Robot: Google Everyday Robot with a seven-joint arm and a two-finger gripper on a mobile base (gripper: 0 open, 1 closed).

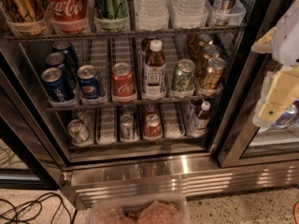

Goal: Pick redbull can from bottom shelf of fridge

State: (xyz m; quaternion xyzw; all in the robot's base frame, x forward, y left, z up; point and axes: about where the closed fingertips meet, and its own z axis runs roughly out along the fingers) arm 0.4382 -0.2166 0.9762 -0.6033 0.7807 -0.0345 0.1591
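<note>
The redbull can (126, 126), slim and silver, stands upright in the middle lane of the bottom shelf (140, 144) of the fridge (187, 178). To its left is a wider silver can (78, 131), and close on its right a red-labelled can (152, 125). My gripper (275, 97), cream and white, hangs at the right edge of the view in front of the black door frame. It is outside the fridge, well to the right of the redbull can and above its level, and holds nothing that I can see.
A small bottle (200, 117) stands at the right of the bottom shelf. The rack above holds Pepsi cans (57, 84), a Coca-Cola can (123, 81), a bottle (154, 69) and more cans. Cables (28, 209) lie on the floor at lower left. A clear plastic bin (140, 211) sits at the bottom.
</note>
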